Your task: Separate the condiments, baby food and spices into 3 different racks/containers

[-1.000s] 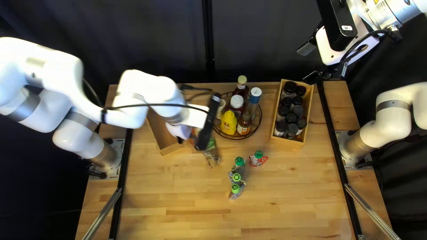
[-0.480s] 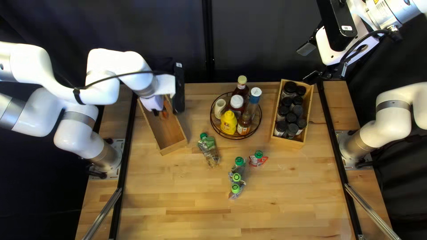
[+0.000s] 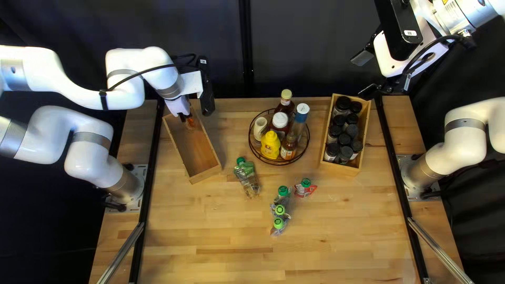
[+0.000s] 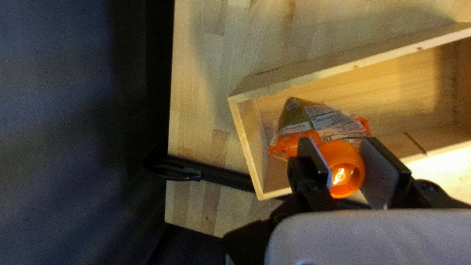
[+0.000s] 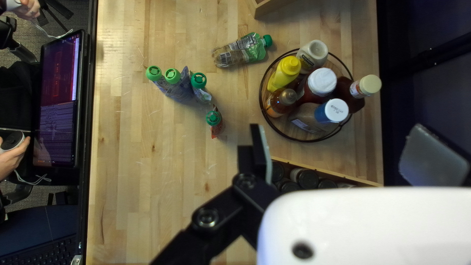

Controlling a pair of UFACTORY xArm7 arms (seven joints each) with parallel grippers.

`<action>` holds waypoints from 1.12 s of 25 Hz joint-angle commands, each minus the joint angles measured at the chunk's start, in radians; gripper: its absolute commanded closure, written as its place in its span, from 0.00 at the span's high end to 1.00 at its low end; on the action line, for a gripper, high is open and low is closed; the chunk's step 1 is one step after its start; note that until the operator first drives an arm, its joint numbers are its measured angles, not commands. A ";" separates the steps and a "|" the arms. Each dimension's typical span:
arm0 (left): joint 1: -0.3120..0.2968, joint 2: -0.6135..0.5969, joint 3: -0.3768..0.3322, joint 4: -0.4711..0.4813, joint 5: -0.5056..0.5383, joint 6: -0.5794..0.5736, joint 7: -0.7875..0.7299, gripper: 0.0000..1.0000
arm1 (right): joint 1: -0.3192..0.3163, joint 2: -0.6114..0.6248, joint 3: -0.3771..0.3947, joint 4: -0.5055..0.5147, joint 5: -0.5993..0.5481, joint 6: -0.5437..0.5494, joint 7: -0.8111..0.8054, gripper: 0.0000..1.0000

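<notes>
My left gripper (image 3: 184, 117) is low inside the far end of the left wooden box (image 3: 195, 160). In the left wrist view my left gripper (image 4: 346, 164) is open around the orange cap of a pouch (image 4: 314, 122), whose body lies against the box's end wall. My right gripper (image 3: 365, 74) hangs open beyond the table's far edge; the right wrist view shows my right gripper (image 5: 343, 149) with nothing between its wide-set fingers. A green-capped pouch (image 3: 248, 178) lies beside the box, several others (image 3: 280, 210) near the middle, and a red one (image 3: 305, 189) right of them.
A round wire rack (image 3: 279, 163) holds condiment bottles and jars. Right of it, a wooden crate (image 3: 336, 167) holds black-lidded spice jars. In the right wrist view, a person's hands (image 5: 11, 159) and a screen (image 5: 58, 98) are beyond the table's edge.
My left arm has swung back and left from above the table to the left box, carrying the orange-capped pouch down into it. The right arm has not moved.
</notes>
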 commanded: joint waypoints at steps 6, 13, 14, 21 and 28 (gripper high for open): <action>-0.028 0.043 0.022 -0.001 -0.017 -0.047 0.009 1.00 | 0.000 0.000 0.000 0.000 0.000 0.000 0.000 1.00; -0.103 0.003 -0.081 0.043 -0.095 0.048 -0.020 1.00 | 0.000 0.000 0.000 0.000 0.000 0.000 0.000 1.00; -0.121 0.004 -0.093 0.051 -0.110 0.056 -0.018 1.00 | 0.000 0.000 0.000 0.000 0.000 0.000 0.000 1.00; -0.365 0.157 -0.148 0.183 -0.283 0.039 0.092 1.00 | 0.000 0.000 0.000 0.000 0.000 0.000 0.000 1.00; -0.524 0.418 -0.168 0.335 -0.391 -0.035 0.269 1.00 | 0.000 0.000 0.000 0.000 0.000 0.000 0.000 1.00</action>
